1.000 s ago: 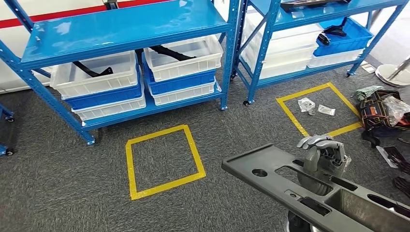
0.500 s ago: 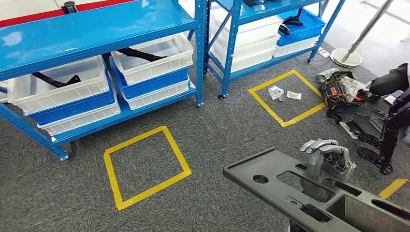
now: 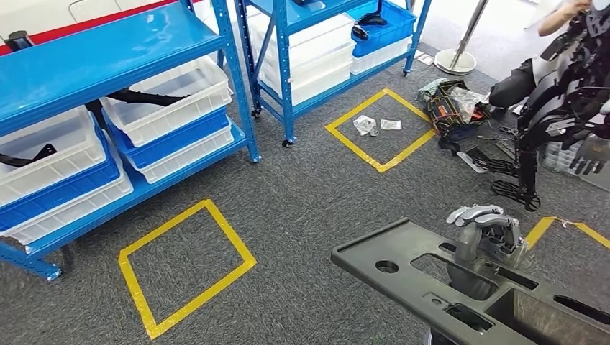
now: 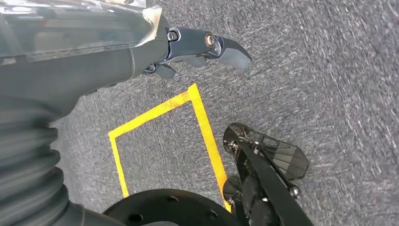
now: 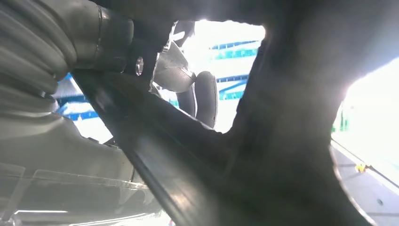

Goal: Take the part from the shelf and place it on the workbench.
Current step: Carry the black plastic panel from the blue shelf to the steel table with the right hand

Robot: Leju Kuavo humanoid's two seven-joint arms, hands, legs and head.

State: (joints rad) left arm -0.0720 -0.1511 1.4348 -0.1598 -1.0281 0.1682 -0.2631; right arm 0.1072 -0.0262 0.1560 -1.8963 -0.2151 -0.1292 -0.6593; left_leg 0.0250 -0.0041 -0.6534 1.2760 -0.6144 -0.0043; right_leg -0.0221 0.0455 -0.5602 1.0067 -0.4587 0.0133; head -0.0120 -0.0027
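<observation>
Gripping dark grey part [image 3: 403,269] w/ cut-outs & round hole, right hand [image 3: 483,228] wrapped thru slot, left hand [image 4: 197,49] fingers open, empty.

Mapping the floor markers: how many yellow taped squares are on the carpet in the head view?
2 full squares: one in front of the left shelf, one before the right shelf with small bags inside. Yellow tape at the right edge may be part of a third, partly hidden.
</observation>
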